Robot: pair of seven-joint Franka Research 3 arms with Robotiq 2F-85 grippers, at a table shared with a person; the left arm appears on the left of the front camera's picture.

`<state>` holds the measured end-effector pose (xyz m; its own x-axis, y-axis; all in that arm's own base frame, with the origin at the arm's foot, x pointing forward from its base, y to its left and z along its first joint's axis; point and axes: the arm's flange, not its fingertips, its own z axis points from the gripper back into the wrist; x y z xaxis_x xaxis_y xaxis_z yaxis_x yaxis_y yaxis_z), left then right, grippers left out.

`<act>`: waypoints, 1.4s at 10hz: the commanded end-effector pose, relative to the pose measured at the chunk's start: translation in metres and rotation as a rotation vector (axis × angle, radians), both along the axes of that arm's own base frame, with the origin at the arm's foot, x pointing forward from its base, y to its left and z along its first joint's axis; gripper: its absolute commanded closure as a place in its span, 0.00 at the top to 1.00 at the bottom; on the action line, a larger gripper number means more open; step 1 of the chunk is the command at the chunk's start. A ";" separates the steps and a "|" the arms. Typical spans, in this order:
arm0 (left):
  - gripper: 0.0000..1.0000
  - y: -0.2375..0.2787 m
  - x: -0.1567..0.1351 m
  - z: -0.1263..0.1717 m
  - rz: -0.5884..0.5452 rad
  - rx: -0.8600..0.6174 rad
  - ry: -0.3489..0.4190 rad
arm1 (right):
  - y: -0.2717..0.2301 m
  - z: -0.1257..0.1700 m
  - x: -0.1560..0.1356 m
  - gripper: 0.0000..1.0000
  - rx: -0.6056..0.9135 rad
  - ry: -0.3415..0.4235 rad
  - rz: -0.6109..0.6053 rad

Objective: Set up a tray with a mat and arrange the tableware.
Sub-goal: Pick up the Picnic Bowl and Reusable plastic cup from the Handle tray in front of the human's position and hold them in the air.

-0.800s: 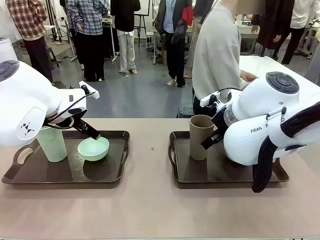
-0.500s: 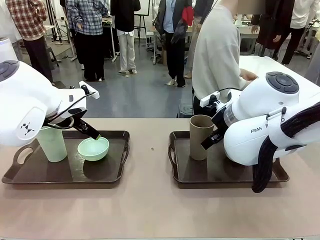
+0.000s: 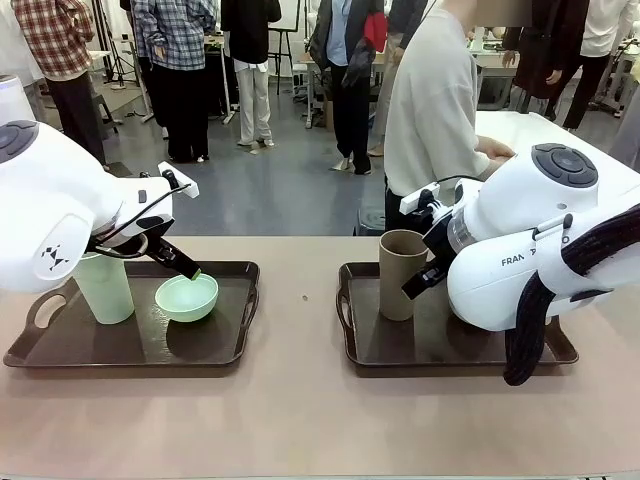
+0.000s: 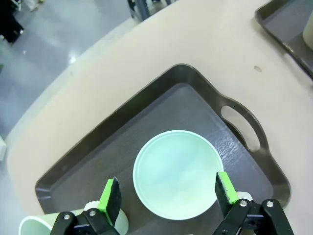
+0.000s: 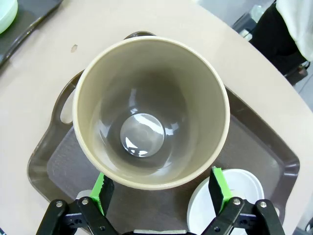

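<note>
Two dark trays sit on the table: the left tray [image 3: 225,352] holds a mint green tumbler [image 3: 103,288] and a mint green bowl [image 3: 186,297]. My left gripper [image 3: 190,268] hovers open just above that bowl [image 4: 176,174], with one green pad on each side of it and neither touching. The right tray [image 3: 450,352] holds a tan-brown tumbler [image 3: 400,273]. My right gripper [image 3: 418,282] is open close to the tumbler [image 5: 151,112], its fingers apart from the rim. A pale bowl [image 5: 230,196] sits on the right tray beside the tumbler. The mat is out of view.
Bare tan tabletop [image 3: 300,420] runs between and in front of the trays. A person in a light top [image 3: 430,110] stands at the far edge behind the right tray. Other people stand farther back in the room.
</note>
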<state>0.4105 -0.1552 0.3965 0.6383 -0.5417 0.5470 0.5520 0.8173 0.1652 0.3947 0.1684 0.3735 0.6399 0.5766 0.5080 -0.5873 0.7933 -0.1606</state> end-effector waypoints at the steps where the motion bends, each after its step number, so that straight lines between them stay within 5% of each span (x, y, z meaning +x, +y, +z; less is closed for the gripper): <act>1: 1.00 0.000 0.000 0.000 0.000 0.000 -0.001 | 0.000 0.000 0.000 1.00 0.001 0.000 -0.001; 8: 1.00 0.000 0.000 0.000 0.000 0.000 0.000 | 0.000 0.000 0.000 1.00 0.000 0.000 0.000; 9: 1.00 0.003 -0.013 -0.003 -0.013 0.059 0.064 | -0.004 0.001 -0.017 1.00 -0.010 0.029 -0.043; 14: 1.00 0.036 -0.121 0.040 -0.034 0.129 0.131 | -0.051 0.036 -0.127 1.00 -0.090 0.149 -0.144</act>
<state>0.3686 -0.1524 0.4535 0.6778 -0.6064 0.4157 0.5905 0.7859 0.1837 0.3583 0.1516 0.4365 0.7584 0.5147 0.3998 -0.5095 0.8508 -0.1287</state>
